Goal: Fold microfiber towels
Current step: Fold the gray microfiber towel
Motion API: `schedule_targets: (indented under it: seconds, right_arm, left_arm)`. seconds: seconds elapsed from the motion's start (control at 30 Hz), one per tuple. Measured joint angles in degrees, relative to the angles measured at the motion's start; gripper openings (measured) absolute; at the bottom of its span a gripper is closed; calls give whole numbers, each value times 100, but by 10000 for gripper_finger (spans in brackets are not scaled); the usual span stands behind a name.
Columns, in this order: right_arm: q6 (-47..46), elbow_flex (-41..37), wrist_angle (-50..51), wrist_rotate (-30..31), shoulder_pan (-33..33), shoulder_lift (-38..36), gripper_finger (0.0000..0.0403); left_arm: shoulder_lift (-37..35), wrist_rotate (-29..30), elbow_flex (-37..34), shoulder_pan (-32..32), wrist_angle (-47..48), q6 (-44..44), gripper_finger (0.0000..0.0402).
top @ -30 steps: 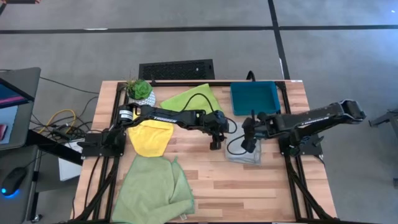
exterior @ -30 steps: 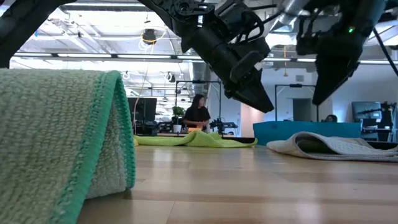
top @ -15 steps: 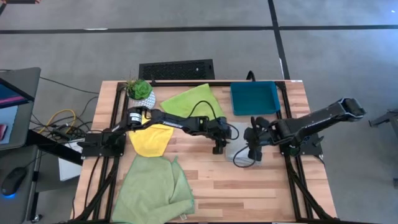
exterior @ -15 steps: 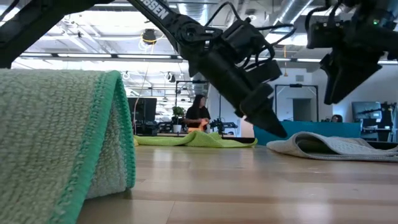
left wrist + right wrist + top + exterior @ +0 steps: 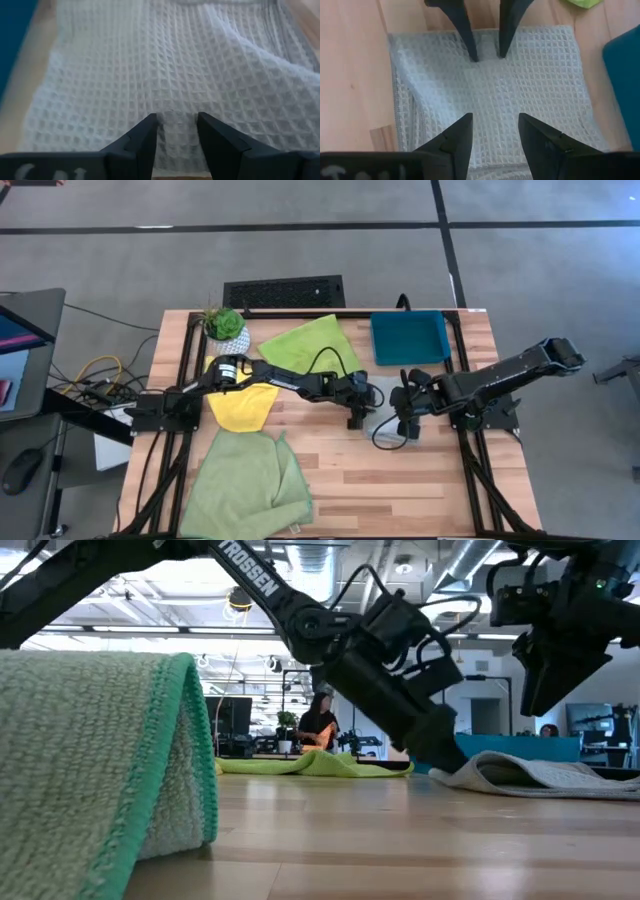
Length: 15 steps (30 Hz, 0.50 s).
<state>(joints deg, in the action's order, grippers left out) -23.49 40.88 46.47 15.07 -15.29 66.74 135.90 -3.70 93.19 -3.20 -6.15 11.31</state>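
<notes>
Over the last second our left tool (image 5: pixel 440 762) has dropped from above the bench (image 5: pixel 400 490) to the near edge of the grey towel (image 5: pixel 490 95), and our right tool (image 5: pixel 408 423) has barely moved, still hanging above the cloth's opposite side. We read this as both arms lining up for the next fold of the grey towel, which lies already doubled on the right half of the bench, just in front of the teal tray (image 5: pixel 410 337).

The left tool's fingers (image 5: pixel 145 137) stand slightly apart, tips touching the waffle weave at the hem, with nothing clamped between them yet. The right tool's fingers (image 5: pixel 457 137) are also apart and empty, held clear above the cloth, facing the left tool across it.

The yellow towel (image 5: pixel 243 405), lime green towel (image 5: pixel 305 340) and pale green towel (image 5: pixel 245 485) lie untouched on the left half.
</notes>
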Motion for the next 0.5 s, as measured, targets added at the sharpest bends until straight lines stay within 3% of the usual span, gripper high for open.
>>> schedule_targets:
  seconds: [0.23,0.5]
  right_arm:
    - [0,0,-37,0,1,0,182]
    - [-3,0,-37,-5,2,0,182]
  left_arm:
    - [80,351,26,11,164,-63,138]
    - [-96,242,-4,0,463,-146,138]
